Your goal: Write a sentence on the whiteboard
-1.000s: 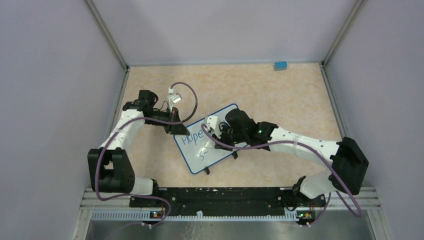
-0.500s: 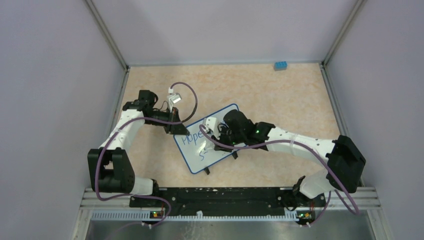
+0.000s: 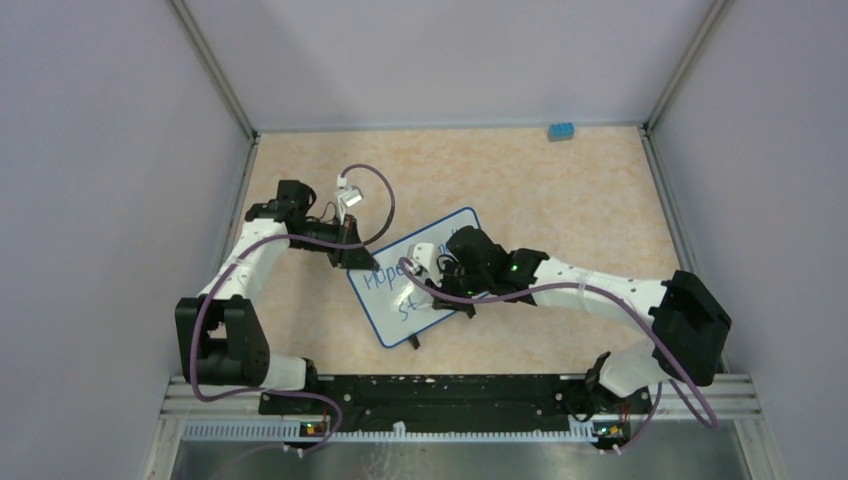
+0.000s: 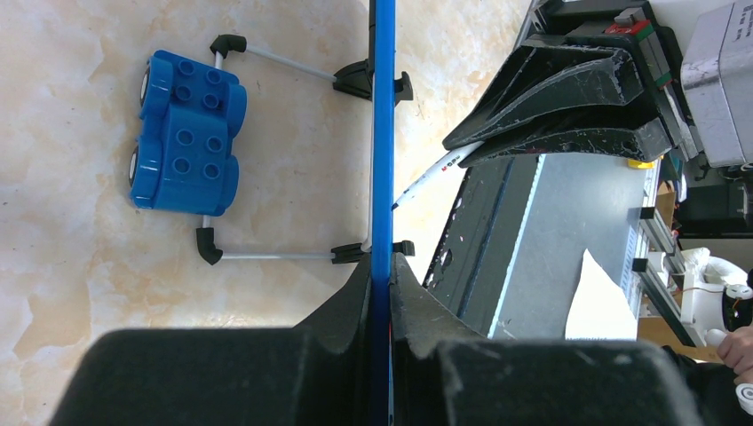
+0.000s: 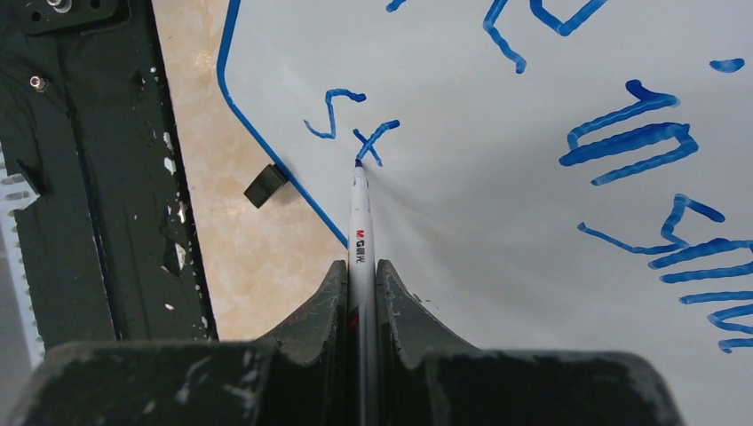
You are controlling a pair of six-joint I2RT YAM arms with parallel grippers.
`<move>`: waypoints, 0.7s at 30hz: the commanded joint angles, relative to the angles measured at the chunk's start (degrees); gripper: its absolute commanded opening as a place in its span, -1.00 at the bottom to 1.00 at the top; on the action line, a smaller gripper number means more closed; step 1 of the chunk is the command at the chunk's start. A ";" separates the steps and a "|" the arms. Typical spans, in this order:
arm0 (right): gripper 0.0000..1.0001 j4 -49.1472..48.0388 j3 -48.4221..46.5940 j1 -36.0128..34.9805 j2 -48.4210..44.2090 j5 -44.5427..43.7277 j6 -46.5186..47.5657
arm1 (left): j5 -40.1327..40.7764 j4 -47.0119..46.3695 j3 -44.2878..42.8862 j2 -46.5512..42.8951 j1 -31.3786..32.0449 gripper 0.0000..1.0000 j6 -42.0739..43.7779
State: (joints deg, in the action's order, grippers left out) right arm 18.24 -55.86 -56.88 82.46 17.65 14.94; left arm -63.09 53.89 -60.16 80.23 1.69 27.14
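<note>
blue letters (image 5: 373,140) "st" on whiteboard (image 5: 497,204), m&g pen (image 5: 360,226)

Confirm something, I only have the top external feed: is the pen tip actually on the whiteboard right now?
Observer: Yes. In the right wrist view, the tip of the pen sits on the whiteboard, at the foot of the letter t.
Operator: Grip on the pen OK?
Observer: The right gripper is shut on the barrel, and the pen points straight out between its fingers.
Operator: Is the left arm holding the board or just near it?
Observer: Holding. The left wrist view shows the left gripper shut on the board's blue rim, seen edge-on.
</note>
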 commanded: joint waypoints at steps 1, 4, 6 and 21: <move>-1.00 -0.58 0.44 -0.27 -1.60 -1.05 0.61 | 0.56 -0.55 0.57 -0.77 0.23 -1.00 0.53; -1.00 -0.38 0.49 -0.20 -2.05 -1.83 0.62 | 0.60 -0.59 0.56 -0.93 0.22 -1.00 0.53; -1.00 -0.03 0.60 -0.02 -2.57 -2.08 0.62 | 0.61 -0.61 0.57 -0.87 0.17 -1.00 0.51; -1.00 2.44 -1.16 1.77 -6.87 1.45 2.46 | 0.63 -0.64 0.57 -1.03 0.22 -1.00 0.18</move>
State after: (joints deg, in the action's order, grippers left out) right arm 20.71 -55.75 -55.59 79.26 16.38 15.73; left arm -63.09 53.89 -60.16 80.23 1.69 27.11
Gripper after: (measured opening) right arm 0.086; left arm 0.109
